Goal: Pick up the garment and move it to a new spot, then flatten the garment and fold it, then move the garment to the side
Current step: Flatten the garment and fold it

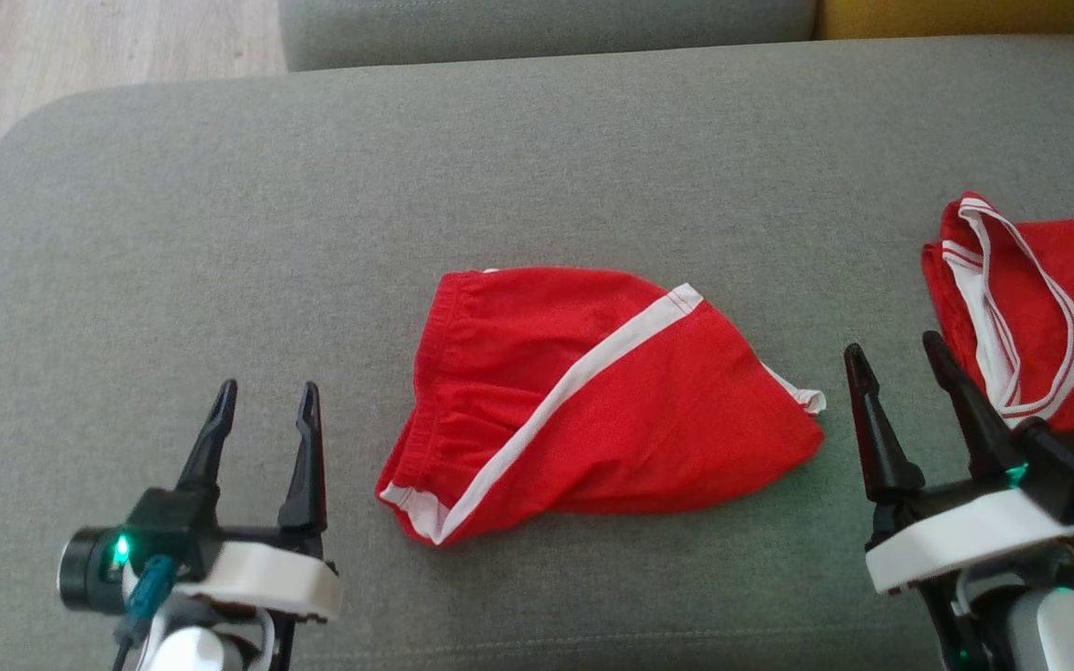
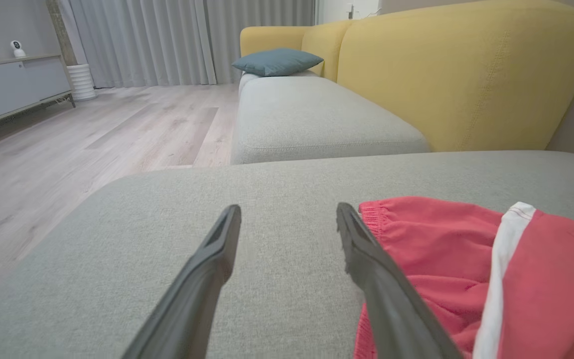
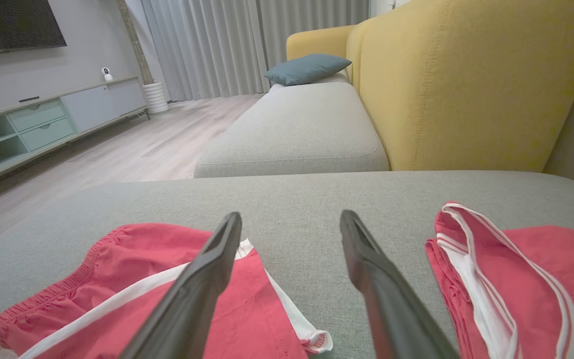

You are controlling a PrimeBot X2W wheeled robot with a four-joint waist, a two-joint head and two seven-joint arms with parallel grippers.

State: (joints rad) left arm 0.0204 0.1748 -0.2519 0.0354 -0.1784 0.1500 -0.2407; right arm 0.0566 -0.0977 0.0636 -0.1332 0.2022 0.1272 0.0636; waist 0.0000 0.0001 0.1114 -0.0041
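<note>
At centre of grey seat cushion (image 1: 220, 186): red shorts (image 1: 593, 401), apparently folded; sideways transfer judged outstanding. Long axis left-right across cushion, waistband leftward, leg hems rightward. Flanking cushion centre: left gripper (image 1: 268, 386) and right gripper (image 1: 892, 343), fingers apart, empty. Next, probably: pinch all layers, lift together.

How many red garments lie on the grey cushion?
2. Red shorts in the middle; a second red garment at the right edge, partly cut off. Others may lie beyond view.

Red shorts (image 1: 593, 391): matt cloth; cushion (image 1: 537, 158): coarse grey weave.
</note>
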